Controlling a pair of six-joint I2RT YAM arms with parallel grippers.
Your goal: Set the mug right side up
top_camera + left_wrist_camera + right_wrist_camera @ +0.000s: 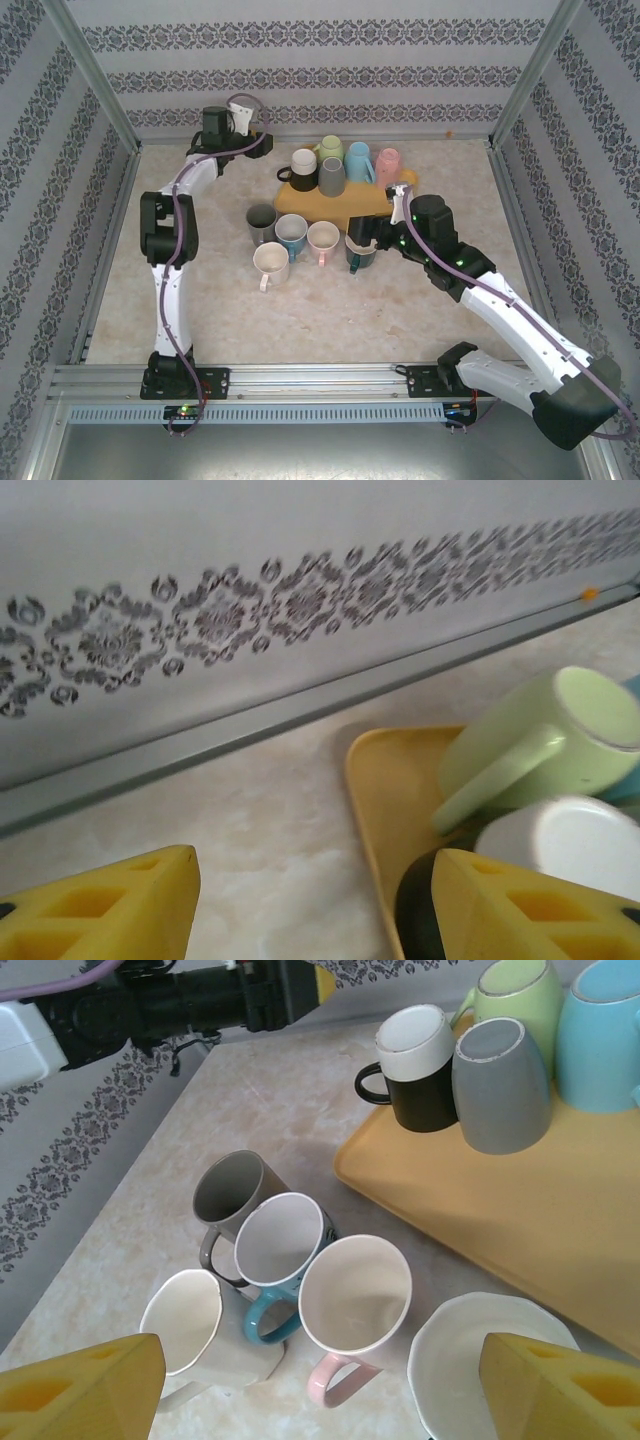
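1. Nearest to me, the right gripper [361,246] hangs high over the table, just this side of the yellow tray [560,1200]. Its jaws are spread wide and grip nothing. A scallop-rimmed mug [490,1360] stands mouth-up beneath it, closer to one finger than the other. I'd guess it sits there because it is finished with.

2. Just left of that, four more stand mouth-up in a tight huddle on the table: a white mug [270,260], a blue mug [291,232], a pink mug [322,238] and a grey mug [262,220]. They look like the done ones, kept off the tray so that the two lots don't mix.

3. Beyond them the tray carries what is left to do, all bottoms-up. There is a black mug [415,1070] with a white base, an inverted grey mug [500,1085], a green mug [510,995], a light blue mug [605,1040] and a pale pink mug [387,165]. The mug to be righted is one of these, but I can't tell which is next.

4. Farthest off, by the back wall, the left gripper [256,142] hovers beside the tray's far-left corner, fingers apart and empty. Its camera faces the green and black mugs, so my guess is that it is lining up on one of them.
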